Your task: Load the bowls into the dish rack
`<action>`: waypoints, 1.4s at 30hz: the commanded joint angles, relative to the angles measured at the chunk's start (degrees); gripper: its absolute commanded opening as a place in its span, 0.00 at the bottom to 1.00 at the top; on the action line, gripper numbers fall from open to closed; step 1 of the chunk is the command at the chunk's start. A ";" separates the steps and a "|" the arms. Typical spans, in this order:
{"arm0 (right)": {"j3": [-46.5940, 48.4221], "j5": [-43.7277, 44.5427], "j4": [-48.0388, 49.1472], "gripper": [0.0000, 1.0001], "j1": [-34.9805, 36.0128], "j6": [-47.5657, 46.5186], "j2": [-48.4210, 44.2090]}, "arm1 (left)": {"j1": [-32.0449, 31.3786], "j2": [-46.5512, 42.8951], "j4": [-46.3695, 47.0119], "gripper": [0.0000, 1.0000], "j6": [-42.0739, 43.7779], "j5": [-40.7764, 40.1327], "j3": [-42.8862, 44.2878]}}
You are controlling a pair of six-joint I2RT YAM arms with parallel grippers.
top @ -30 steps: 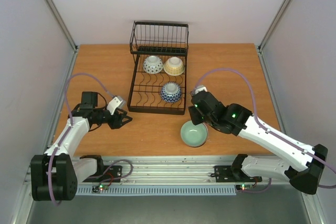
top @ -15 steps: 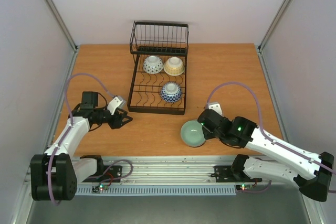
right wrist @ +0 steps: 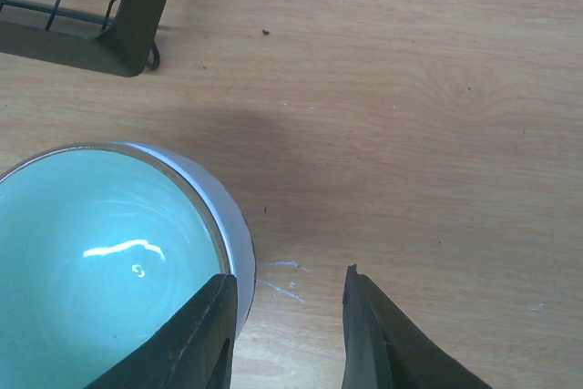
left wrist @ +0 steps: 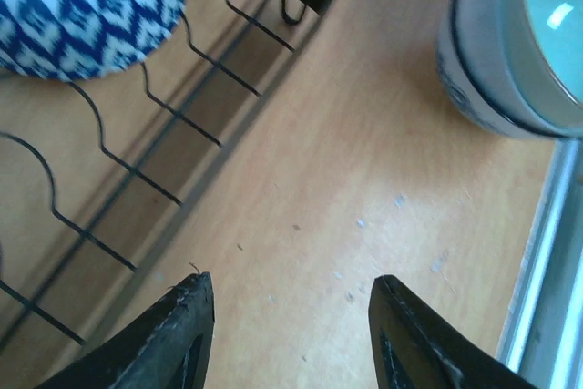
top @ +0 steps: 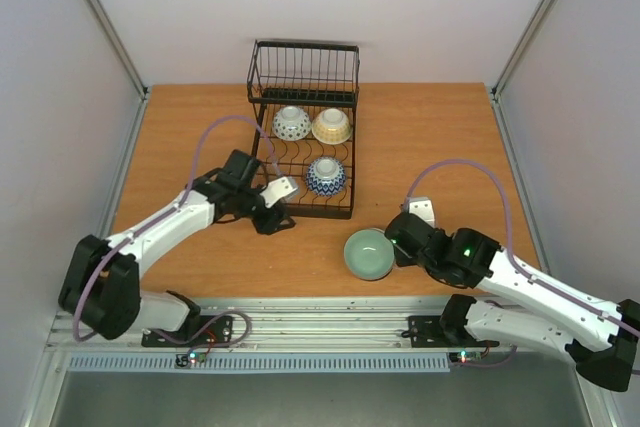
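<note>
The black wire dish rack [top: 262, 162] stands at the back middle of the table. It holds three of the bowls: a blue-and-white one [top: 292, 123], a cream-yellow one [top: 332, 125] and another blue-patterned one [top: 326, 175] [left wrist: 82, 6]. A celadon green bowl [top: 368, 253] [right wrist: 100, 261] [left wrist: 524, 38] sits upright inside another bowl on the table in front of the rack. My right gripper [top: 393, 240] [right wrist: 284, 281] is open at its right side, one finger [right wrist: 208, 330] over the rim and the other outside. My left gripper [top: 278, 219] [left wrist: 290, 289] is open over bare wood by the rack's front edge.
The rack's taller basket section [top: 303, 72] is at its far end. A metal rail [top: 320, 322] runs along the near table edge, close to the green bowl. Side walls enclose the table on the left and right.
My left arm has swung from the table's left side toward the middle, to the rack's front edge. My right gripper has dropped beside the green bowl and its jaws have narrowed. The bowl has not moved.
</note>
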 commanded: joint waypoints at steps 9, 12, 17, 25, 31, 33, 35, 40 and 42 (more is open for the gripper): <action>-1.04 2.27 0.32 0.34 0.70 0.44 -4.22 | -19.67 14.08 0.13 0.49 -8.48 -23.50 15.77; -1.14 2.46 0.41 0.34 0.74 0.37 -5.01 | -21.81 16.83 -1.35 0.49 -9.20 -23.48 19.34; -1.33 2.39 0.64 0.34 1.05 0.25 -7.26 | -22.69 19.91 -3.54 0.48 -10.81 -20.53 24.00; -1.59 2.31 1.29 0.34 1.10 -0.37 -7.65 | -25.83 23.00 -4.90 0.47 -11.27 -20.67 25.83; -1.58 2.04 1.89 0.34 1.08 -1.21 -7.05 | -28.28 23.42 -5.17 0.47 -11.09 -20.43 26.00; -1.59 2.10 1.89 0.34 1.11 -1.21 -6.65 | -28.76 23.30 -5.28 0.46 -11.26 -20.15 26.21; -1.54 2.17 1.87 0.34 1.14 -1.23 -6.33 | -29.15 23.05 -5.34 0.46 -11.35 -19.86 26.26; -1.67 2.31 1.89 0.34 1.14 -1.14 -6.15 | -29.77 22.66 -5.48 0.46 -10.92 -21.37 26.60; -1.66 2.21 1.86 0.34 1.14 -1.17 -6.04 | -29.72 22.19 -5.18 0.46 -10.83 -22.34 26.75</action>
